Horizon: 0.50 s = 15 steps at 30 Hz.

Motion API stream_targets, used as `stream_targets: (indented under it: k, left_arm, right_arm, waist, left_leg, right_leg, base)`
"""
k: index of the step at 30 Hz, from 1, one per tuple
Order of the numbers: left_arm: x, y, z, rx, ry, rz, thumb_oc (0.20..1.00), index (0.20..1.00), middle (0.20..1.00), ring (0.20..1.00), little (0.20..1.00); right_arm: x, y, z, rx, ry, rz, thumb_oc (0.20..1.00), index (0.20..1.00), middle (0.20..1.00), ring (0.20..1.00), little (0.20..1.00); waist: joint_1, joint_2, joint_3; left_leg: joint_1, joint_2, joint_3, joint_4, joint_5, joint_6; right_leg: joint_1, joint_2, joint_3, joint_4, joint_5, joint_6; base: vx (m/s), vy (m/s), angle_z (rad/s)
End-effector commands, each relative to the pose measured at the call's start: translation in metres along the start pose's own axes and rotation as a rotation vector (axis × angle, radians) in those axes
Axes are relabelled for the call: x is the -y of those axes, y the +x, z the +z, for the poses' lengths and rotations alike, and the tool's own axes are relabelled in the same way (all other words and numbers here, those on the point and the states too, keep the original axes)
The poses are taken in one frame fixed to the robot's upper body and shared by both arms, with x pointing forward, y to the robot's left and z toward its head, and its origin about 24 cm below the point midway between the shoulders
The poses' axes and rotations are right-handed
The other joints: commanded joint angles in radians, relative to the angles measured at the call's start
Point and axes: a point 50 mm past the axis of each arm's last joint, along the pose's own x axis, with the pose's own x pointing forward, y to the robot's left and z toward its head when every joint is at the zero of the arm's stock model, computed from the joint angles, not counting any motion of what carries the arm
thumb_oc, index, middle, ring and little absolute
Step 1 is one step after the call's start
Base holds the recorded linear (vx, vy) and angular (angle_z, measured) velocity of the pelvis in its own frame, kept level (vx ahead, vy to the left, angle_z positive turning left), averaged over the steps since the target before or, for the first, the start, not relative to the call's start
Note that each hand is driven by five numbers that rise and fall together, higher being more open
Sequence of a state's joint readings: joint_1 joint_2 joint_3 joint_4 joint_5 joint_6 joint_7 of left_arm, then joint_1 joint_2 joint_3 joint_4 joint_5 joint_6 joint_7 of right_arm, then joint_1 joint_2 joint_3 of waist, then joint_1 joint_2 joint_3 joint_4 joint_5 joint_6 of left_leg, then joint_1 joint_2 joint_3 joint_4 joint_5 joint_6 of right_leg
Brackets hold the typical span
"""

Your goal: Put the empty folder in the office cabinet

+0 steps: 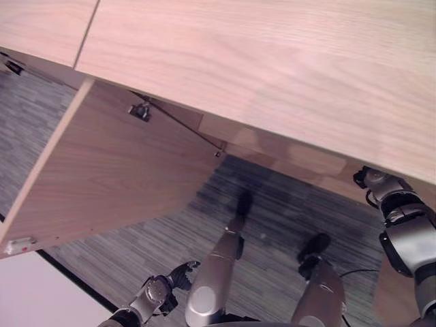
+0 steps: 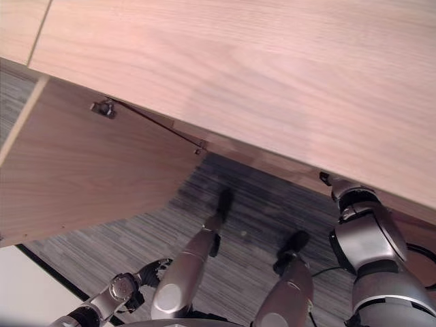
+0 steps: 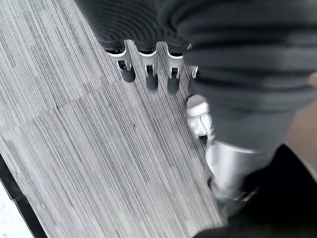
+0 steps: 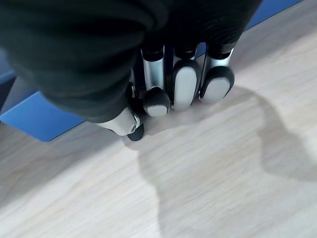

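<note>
Apparently nearly done, my right hand point(image 4: 173, 89) hung with fingers relaxed, gripping nothing, over the cabinet shelf point(image 4: 223, 188), the blue folder point(image 4: 39, 119) lying just behind them, while my left hand point(image 3: 148, 69) dangled open.

Cabinet top point(image 1: 272, 68) and open door point(image 1: 109, 170): light wood grain, pinkish-beige. Floor point(image 1: 272, 225): grey carpet, fine dark stripes. Folder point(image 4: 39, 116): blue. Shelf board point(image 4: 223, 173): pale wood grain. Door hinge point(image 1: 139, 111): dark metal
</note>
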<state>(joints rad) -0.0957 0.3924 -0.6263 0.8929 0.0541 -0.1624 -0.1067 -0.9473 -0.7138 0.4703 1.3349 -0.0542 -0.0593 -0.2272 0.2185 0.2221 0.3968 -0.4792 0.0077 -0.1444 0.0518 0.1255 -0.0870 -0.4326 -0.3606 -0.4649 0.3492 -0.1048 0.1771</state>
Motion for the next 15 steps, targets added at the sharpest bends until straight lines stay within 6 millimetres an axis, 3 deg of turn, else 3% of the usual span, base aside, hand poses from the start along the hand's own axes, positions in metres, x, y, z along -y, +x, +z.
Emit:
stream_targets:
  k: [1, 6, 7, 8, 9, 10, 11, 12, 13, 15]
  left_arm:
    - [0.007, -0.002, -0.008, -0.028, 0.028, -0.051, 1.000, 1.000, 1.000, 1.000, 1.000]
    - [0.003, 0.001, -0.005, -0.038, 0.006, -0.034, 1.000, 1.000, 1.000, 1.000, 1.000]
    - [-0.038, -0.016, 0.055, 0.236, -0.018, -0.017, 1.000, 1.000, 1.000, 1.000, 1.000]
    - [-0.039, -0.033, 0.057, 0.312, -0.042, -0.055, 1.000, 1.000, 1.000, 1.000, 1.000]
    - [-0.039, -0.035, 0.055, 0.305, -0.043, -0.058, 1.000, 1.000, 1.000, 1.000, 1.000]
    - [-0.054, -0.070, 0.065, 0.411, -0.025, -0.111, 1.000, 1.000, 1.000, 1.000, 1.000]
    - [-0.055, -0.073, 0.063, 0.404, -0.025, -0.112, 1.000, 1.000, 1.000, 1.000, 1.000]
    - [-0.064, -0.086, 0.062, 0.400, 0.001, -0.118, 1.000, 1.000, 1.000, 1.000, 1.000]
    - [-0.076, -0.103, 0.056, 0.369, 0.027, -0.123, 1.000, 1.000, 1.000, 1.000, 1.000]
    - [-0.080, -0.109, 0.050, 0.349, 0.018, -0.118, 1.000, 1.000, 1.000, 1.000, 1.000]
  right_arm:
    - [0.092, 0.009, 0.017, 0.035, 0.098, -0.279, 0.200, 0.200, 0.200, 0.200, 0.200]
    - [0.065, 0.008, 0.010, 0.006, 0.138, -0.203, 0.200, 0.200, 0.200, 0.200, 0.200]
    - [0.063, 0.007, 0.003, -0.005, 0.145, -0.187, 0.200, 0.200, 0.200, 0.200, 0.200]
    - [0.062, 0.004, -0.013, -0.029, 0.163, -0.178, 0.200, 0.200, 0.200, 0.200, 0.200]
    - [0.060, 0.003, -0.015, -0.032, 0.165, -0.172, 0.200, 0.200, 0.200, 0.200, 0.200]
    - [0.049, -0.001, -0.032, -0.064, 0.208, -0.141, 0.200, 0.200, 0.200, 0.200, 0.200]
    - [0.046, -0.002, -0.033, -0.066, 0.211, -0.135, 0.200, 0.200, 0.200, 0.200, 0.200]
    - [0.036, -0.004, -0.040, -0.087, 0.234, -0.110, 0.200, 0.200, 0.200, 0.200, 0.200]
    - [-0.001, -0.014, -0.051, -0.120, 0.302, -0.019, 0.200, 0.200, 0.200, 0.200, 0.200]
    - [-0.040, -0.027, -0.059, -0.140, 0.327, 0.092, 0.200, 0.200, 0.200, 0.200, 0.200]
  waist:
    - [0.041, -0.030, -0.002]
    - [0.036, -0.047, -0.021]
    - [0.051, -0.035, -0.027]
    - [0.062, -0.017, -0.034]
    - [0.059, -0.025, -0.045]
    - [0.076, -0.005, -0.056]
    - [0.071, -0.015, -0.065]
    - [0.074, -0.016, -0.073]
    - [0.077, -0.025, -0.085]
    - [0.069, -0.046, -0.105]
  left_leg:
    - [0.104, 0.055, 0.004, -0.099, -0.007, -0.017]
    - [0.127, 0.057, 0.009, -0.090, 0.001, -0.015]
    - [0.139, 0.052, 0.012, -0.089, -0.005, -0.015]
    - [0.140, 0.049, 0.011, -0.090, -0.004, -0.011]
    - [0.153, 0.051, 0.004, -0.099, -0.024, -0.016]
    - [0.161, 0.041, -0.001, -0.091, -0.009, -0.008]
    - [0.174, 0.043, -0.009, -0.100, -0.029, -0.013]
    - [0.182, 0.042, -0.012, -0.099, -0.032, -0.012]
    - [0.191, 0.034, -0.009, -0.089, -0.019, -0.006]
    - [0.217, 0.035, -0.006, -0.090, -0.028, -0.003]
  right_leg:
    - [0.049, 0.042, -0.015, 0.036, -0.013, 0.021]
    - [0.096, 0.049, -0.033, -0.005, 0.028, 0.009]
    - [0.123, 0.046, -0.041, -0.016, 0.029, 0.014]
    - [0.138, 0.043, -0.050, -0.027, 0.038, 0.017]
    - [0.148, 0.048, -0.036, -0.027, 0.012, 0.029]
    - [0.174, 0.043, -0.065, -0.045, 0.046, 0.024]
    - [0.185, 0.049, -0.050, -0.047, 0.021, 0.036]
    - [0.198, 0.047, -0.055, -0.055, 0.026, 0.039]
    - [0.224, 0.046, -0.075, -0.079, 0.064, 0.034]
    - [0.256, 0.047, -0.078, -0.096, 0.075, 0.039]
  base:
    - [0.02, -0.003, 0.17]
    - [-0.03, 0.040, 0.08]
    - [0.00, 0.000, 0.00]
    - [0.11, -0.027, 0.00]
    - [0.02, 0.041, -0.02]
    - [0.11, -0.016, 0.12]
    - [0.02, 0.044, 0.24]
    - [0.05, 0.049, 0.45]
    - [-0.03, 0.131, 0.36]
    - [0.06, 0.109, 0.03]
